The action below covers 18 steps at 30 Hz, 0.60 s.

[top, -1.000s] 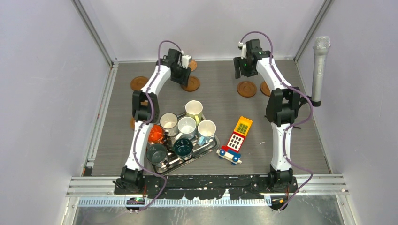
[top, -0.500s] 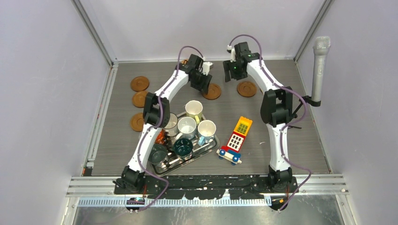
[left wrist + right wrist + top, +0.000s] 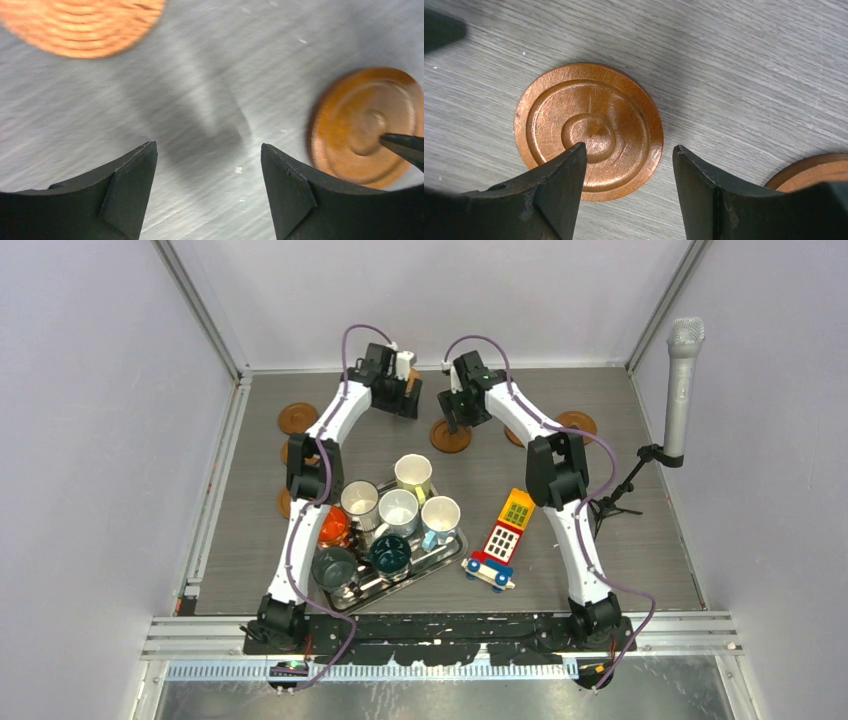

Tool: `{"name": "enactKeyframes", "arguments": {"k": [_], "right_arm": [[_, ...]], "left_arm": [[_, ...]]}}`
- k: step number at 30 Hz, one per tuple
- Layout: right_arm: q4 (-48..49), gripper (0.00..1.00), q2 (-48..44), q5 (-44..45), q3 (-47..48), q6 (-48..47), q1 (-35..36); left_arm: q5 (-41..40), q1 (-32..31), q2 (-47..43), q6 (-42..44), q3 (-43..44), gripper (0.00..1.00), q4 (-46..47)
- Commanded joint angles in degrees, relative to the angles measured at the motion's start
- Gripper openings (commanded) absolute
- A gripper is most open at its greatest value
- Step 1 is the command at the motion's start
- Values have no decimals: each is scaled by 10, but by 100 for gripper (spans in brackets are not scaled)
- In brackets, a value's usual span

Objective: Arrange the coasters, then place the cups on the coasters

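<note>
Several reddish-brown coasters lie on the grey table. One coaster (image 3: 451, 438) (image 3: 589, 131) lies at back centre under my right gripper (image 3: 456, 416) (image 3: 629, 147), which is open; its left finger overlaps the disc's near rim. My left gripper (image 3: 404, 392) (image 3: 208, 145) hovers just to the left of it, open over bare table, with that coaster (image 3: 367, 126) off to its right. Other coasters sit at the left (image 3: 297, 418) and right (image 3: 578, 422). The cups stand together on the metal tray (image 3: 450, 557): yellow (image 3: 413, 472), white (image 3: 398, 508), orange (image 3: 332, 528), teal (image 3: 390, 553).
A toy phone (image 3: 511, 525) and a small toy car (image 3: 489, 571) lie right of the tray. A microphone (image 3: 683, 380) on a stand rises at the right wall. Another coaster (image 3: 820, 172) shows at the lower right of the right wrist view.
My left gripper let go of the coaster at back centre, opened and drew back to the left. My right gripper swung left and now sits over that coaster.
</note>
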Motion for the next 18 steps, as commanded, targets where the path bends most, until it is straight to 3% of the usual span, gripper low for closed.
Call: {"name": "enactKeyframes", "arguments": {"k": [1, 8, 18], "right_arm": [[20, 69, 9, 60, 25, -10, 8], [20, 65, -4, 109, -23, -44, 4], [18, 60, -40, 114, -73, -65, -13]], "left_arm": [[-56, 18, -23, -2, 42, 79, 68], [-163, 23, 13, 26, 62, 88, 177], [-250, 23, 93, 73, 119, 89, 277]]}}
